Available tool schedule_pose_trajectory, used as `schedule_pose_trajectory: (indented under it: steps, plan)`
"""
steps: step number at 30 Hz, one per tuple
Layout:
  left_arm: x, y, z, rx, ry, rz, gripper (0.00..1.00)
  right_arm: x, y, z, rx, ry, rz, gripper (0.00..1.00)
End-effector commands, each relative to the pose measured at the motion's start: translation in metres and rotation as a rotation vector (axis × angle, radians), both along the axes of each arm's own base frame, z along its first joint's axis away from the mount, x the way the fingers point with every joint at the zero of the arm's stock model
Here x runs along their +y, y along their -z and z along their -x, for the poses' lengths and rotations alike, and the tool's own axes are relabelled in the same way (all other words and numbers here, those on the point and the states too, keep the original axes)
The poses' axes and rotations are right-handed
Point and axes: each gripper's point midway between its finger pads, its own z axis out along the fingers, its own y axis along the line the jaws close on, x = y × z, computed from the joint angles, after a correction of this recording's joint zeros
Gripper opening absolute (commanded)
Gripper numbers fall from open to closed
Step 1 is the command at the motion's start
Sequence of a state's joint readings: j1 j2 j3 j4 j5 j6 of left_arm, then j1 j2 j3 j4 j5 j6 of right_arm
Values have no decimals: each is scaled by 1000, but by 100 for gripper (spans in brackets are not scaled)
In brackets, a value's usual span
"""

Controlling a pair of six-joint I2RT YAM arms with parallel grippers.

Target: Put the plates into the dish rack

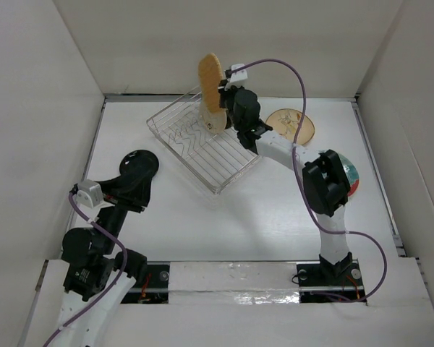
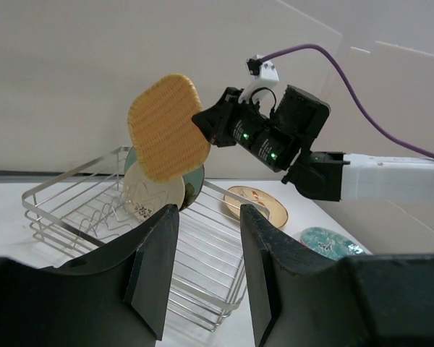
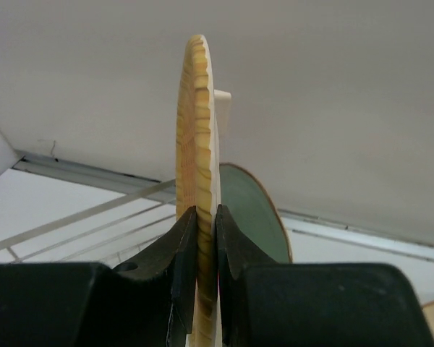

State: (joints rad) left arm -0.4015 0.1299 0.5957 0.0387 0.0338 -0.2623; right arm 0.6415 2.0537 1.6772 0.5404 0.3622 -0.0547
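My right gripper [image 1: 224,92] is shut on the edge of the orange-tan plate [image 1: 210,79], holding it upright above the far end of the dish rack [image 1: 217,165]. In the right wrist view the fingers [image 3: 186,249] pinch the ribbed plate [image 3: 199,137] edge-on. A cream plate [image 2: 153,194] and a green plate [image 2: 196,185] stand in the rack [image 2: 72,210]. My left gripper [image 2: 206,246] is open and empty, high at the left, facing the rack. A black plate [image 1: 146,160] lies partly under the left gripper [image 1: 136,176].
A beige floral plate [image 1: 290,124] lies flat right of the rack. A teal patterned plate [image 1: 354,181] lies partly under the right arm's elbow. White walls [image 1: 43,87] enclose the table on three sides. A purple cable [image 1: 296,79] loops over the right arm.
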Motion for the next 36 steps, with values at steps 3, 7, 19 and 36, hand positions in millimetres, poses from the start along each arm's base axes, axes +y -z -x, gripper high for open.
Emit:
schedule_pose_trajectory:
  steps: [3, 7, 19, 36]
  plan:
    - [-3, -4, -4, -18, 2, -15, 36, 8, -71, -14, -208, -109, 50, 0]
    - [-2, -3, -6, -14, -4, -17, 36, 10, -74, -12, -206, -153, 119, 0]
    - [-3, -3, -5, -15, 3, -15, 36, -15, -109, 18, -207, -152, 110, 0]
    - [-3, -4, -4, -18, 7, -11, 36, -2, -81, 22, -99, -258, 143, 0]
